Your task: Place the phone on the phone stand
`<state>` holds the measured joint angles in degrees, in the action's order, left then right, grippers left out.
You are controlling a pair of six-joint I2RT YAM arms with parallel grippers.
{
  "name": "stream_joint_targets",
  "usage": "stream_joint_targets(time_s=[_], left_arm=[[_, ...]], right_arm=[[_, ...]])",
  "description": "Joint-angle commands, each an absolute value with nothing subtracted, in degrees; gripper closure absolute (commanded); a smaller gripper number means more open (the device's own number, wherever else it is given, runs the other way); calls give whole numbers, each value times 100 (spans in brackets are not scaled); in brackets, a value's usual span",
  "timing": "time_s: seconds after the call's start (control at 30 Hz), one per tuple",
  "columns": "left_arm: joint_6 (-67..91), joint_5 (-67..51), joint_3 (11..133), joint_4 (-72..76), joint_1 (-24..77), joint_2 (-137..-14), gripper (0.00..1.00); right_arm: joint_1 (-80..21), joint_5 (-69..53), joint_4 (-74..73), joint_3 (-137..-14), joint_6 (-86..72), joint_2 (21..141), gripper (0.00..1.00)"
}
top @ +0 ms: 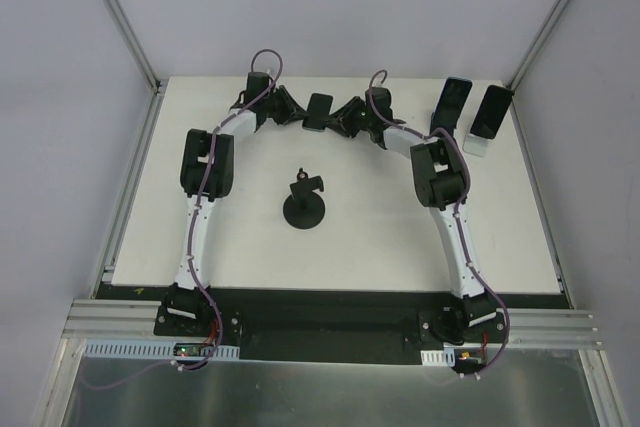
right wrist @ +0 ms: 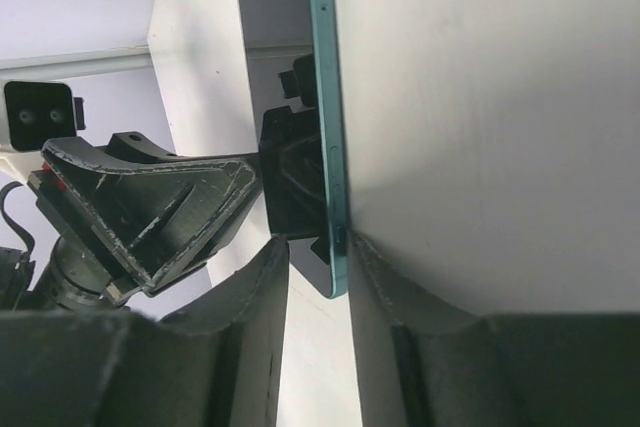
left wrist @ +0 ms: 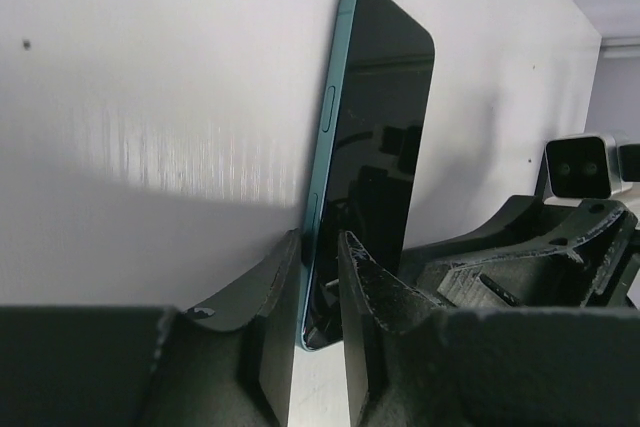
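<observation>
Phone [top: 318, 112] lying on the far middle of the table [top: 400, 237], between both hands.

The left hand [left wrist: 318, 287] is at one side of the phone, part open and not yet closed on it. The right hand [right wrist: 318, 267] straddles the other side unclenched, with a sliver of gap beside one finger. The phone stand [top: 303, 209] stands alone nearer the arms, well apart from the phone, with bare table all round it. Two other phones [top: 451, 105] [top: 490, 112] lean near the far right edge, well apart from both hands.
</observation>
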<state>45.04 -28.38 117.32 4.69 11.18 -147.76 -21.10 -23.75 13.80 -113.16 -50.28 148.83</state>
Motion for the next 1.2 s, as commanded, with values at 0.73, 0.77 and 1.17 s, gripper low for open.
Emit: stream_joint_targets(time_s=[0.73,0.77,1.17], left_arm=[[2954,-1169,8587,-825,1564,-11883,27],[2823,-1099,8691,-896,1591,-11892,25],[54,-791,9921,-2609,2065,-12392,2]], right_arm=[[-2989,-3130,3318,-8204,-4877,13035,76],[-2919,-3059,3522,-8035,-4887,12947,59],[-1389,-3700,4377,-6988,-4526,12041,28]])
